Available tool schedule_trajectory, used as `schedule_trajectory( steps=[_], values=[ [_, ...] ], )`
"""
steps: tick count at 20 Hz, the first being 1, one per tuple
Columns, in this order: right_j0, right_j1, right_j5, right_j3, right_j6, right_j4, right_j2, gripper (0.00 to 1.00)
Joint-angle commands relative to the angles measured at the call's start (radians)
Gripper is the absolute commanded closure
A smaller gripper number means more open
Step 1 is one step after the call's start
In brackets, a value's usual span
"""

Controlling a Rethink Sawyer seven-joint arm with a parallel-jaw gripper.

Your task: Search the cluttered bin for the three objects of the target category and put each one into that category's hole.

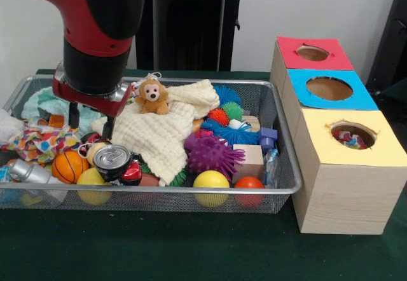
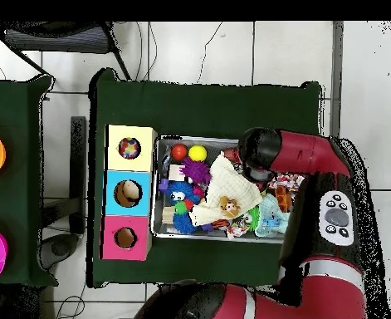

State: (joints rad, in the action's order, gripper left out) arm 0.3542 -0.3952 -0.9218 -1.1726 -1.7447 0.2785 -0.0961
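A wire bin (image 1: 280,135) holds a heap of toys. My gripper (image 1: 91,126) hangs over its left part in the front view, open, its two dark fingers (image 1: 108,128) straddling nothing, just above a dented soda can (image 1: 112,160) and a small basketball (image 1: 68,165). A monkey plush (image 1: 152,96) sits on a cream cloth (image 1: 168,131) to the right of the gripper in the front view. A purple spiky ball (image 1: 213,154), a yellow ball (image 1: 211,180) and a red ball (image 1: 248,183) lie along the front wall. In the overhead view the arm's wrist (image 2: 261,156) hides the gripper.
A wooden box right of the bin in the front view has three holes: red top (image 1: 313,53), blue top (image 1: 329,88), yellow top (image 1: 351,135) with something colourful inside. Blue and green spiky toys (image 1: 226,128), a wooden block (image 1: 254,160) and patterned cloths (image 1: 38,142) fill the bin.
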Motion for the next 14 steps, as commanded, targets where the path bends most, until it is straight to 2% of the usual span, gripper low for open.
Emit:
schedule_trajectory(
  steps=[1,3,10,11,14],
  values=[
    [0.004,0.007,-0.066,0.009,-0.021,0.057,-0.023,0.0],
    [0.001,0.001,-0.053,0.002,-0.034,0.055,-0.03,0.0],
    [0.021,-0.015,0.093,-0.078,-0.096,0.013,-0.022,0.0],
    [0.025,-0.02,0.141,-0.097,-0.119,0.011,-0.021,0.0],
    [0.023,-0.018,0.156,-0.102,-0.135,0.006,-0.026,0.0]
  ],
)
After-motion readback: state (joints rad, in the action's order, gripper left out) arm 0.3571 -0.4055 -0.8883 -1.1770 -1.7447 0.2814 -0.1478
